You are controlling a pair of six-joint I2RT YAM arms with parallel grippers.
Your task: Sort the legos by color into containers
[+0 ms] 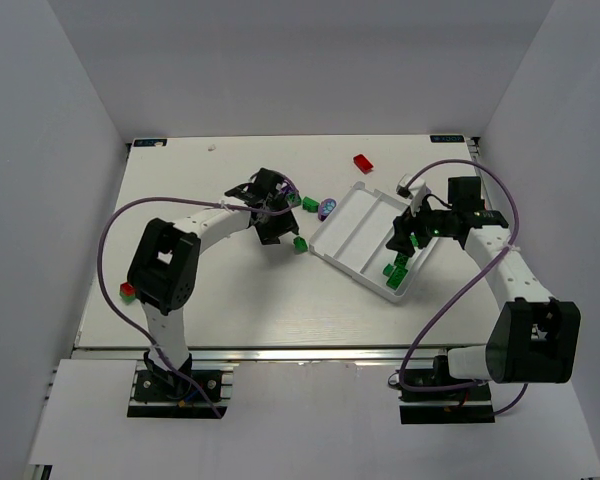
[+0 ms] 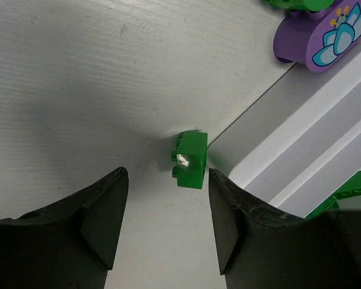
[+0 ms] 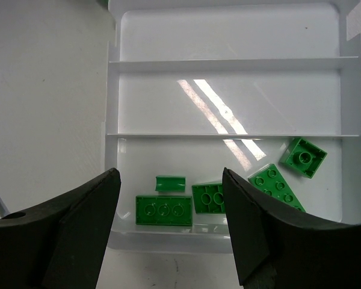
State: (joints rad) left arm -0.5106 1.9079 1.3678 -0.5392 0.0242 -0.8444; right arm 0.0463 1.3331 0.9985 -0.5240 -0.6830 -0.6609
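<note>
A small green brick [image 2: 191, 159] lies on the table against the corner of the white tray [image 2: 307, 138]; it also shows in the top view [image 1: 299, 243]. My left gripper [image 2: 166, 174] is open and empty just short of it, seen from above too [image 1: 270, 218]. My right gripper [image 3: 170, 173] is open and empty above the tray [image 3: 228, 102], over the nearest compartment, which holds several green bricks [image 3: 163, 210]. The other two compartments look empty. A purple flower piece [image 2: 322, 36] and green bricks [image 1: 308, 203] lie by the tray's far left side. A red brick [image 1: 363, 162] lies behind the tray.
A red brick [image 1: 128, 289] sits at the table's left edge beside the left arm, with a bit of green next to it. A small grey-white object [image 1: 402, 184] lies behind the tray's right end. The tray [image 1: 355, 230] sits tilted, right of centre.
</note>
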